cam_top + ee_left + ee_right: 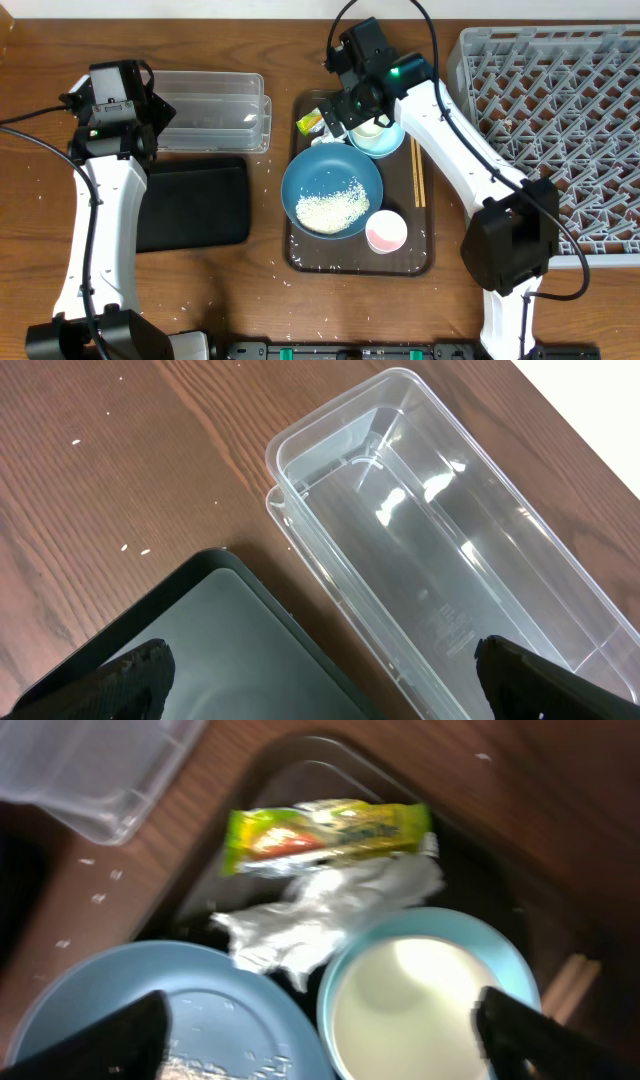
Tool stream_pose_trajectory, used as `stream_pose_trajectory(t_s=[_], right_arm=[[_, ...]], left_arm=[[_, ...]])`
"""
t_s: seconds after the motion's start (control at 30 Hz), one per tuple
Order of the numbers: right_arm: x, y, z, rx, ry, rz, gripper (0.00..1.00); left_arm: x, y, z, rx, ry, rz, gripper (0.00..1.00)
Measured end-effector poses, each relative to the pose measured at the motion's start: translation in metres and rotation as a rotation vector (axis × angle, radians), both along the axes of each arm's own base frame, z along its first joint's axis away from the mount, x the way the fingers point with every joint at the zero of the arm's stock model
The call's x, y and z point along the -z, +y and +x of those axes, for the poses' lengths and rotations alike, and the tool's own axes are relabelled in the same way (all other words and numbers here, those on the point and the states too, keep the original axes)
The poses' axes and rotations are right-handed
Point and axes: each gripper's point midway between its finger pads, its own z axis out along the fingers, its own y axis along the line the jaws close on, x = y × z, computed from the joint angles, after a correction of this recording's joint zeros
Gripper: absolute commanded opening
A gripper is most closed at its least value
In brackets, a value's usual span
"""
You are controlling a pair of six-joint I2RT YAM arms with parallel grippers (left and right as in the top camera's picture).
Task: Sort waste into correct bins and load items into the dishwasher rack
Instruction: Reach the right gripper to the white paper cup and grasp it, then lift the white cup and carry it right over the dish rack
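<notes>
On the wooden table (250, 290), my right gripper (335, 1030) hangs spread wide, holding nothing, over the dark-blue bowl (100, 1000) and light-blue bowl (430, 990). Beyond them on the brown tray (415, 250) lie the crumpled tissue (320, 910), then the snack wrapper (325, 832). My left gripper (330, 680) is equally wide and empty, above the black tray (200, 640) and clear tub (440, 560).
</notes>
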Motion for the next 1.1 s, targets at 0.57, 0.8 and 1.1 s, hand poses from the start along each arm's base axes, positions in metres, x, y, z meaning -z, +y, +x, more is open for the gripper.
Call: stream_pose_trajectory(t_s=[0.57,0.8,1.1], right_arm=[[0.07,-0.005,0.007,0.168,0.125,-0.042,0.49],[0.072,-0.01,0.003,0.188,0.142,-0.067,0.31],[0.074,-0.015,-0.005,0.214,0.18,-0.083,0.04]], left_arm=[[0.0,0.0,0.0,0.0,0.0,0.0,0.99],[0.0,0.0,0.0,0.0,0.0,0.0,0.99],[0.0,0.0,0.0,0.0,0.0,0.0,0.99]])
